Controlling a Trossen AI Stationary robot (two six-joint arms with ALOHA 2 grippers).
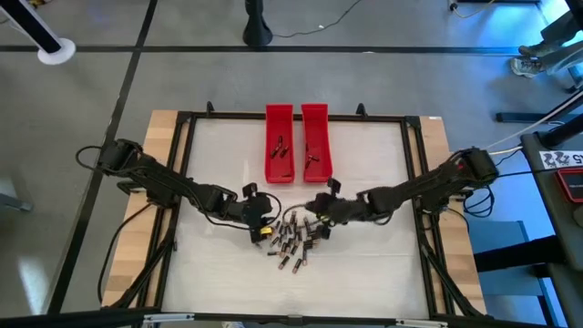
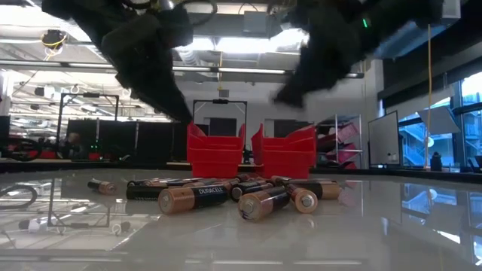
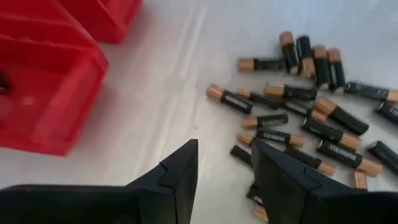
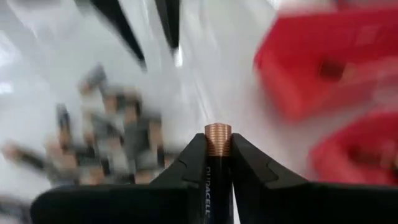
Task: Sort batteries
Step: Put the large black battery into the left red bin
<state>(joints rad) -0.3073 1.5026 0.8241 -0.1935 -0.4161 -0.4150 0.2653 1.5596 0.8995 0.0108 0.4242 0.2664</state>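
A heap of batteries (image 1: 293, 241), dark with coppery ends, lies on the white table top, nearer the front edge; the low view shows them (image 2: 226, 197) lying on their sides. Two long red trays (image 1: 279, 144) (image 1: 315, 141) stand side by side at the far middle, each with a few batteries inside. My right gripper (image 4: 217, 146) hovers above the heap's right side (image 1: 321, 211), shut on one battery (image 4: 214, 186). My left gripper (image 3: 224, 180) hangs open over the heap's left edge (image 1: 261, 223), nothing between its fingers. My right gripper pinches one battery between its two fingers, which lie along the dark body. The coppery end (image 4: 217, 134) sticks out just past the fingertips. The fingers slant down from the table's right side, and the battery is lifted clear of the heap.
Black frame bars (image 1: 187, 182) run along the table's left, right and far sides. Bare white table top (image 1: 228, 155) lies between the heap and the trays and to the left of the trays. Cables (image 1: 146, 264) hang beside both arm bases.
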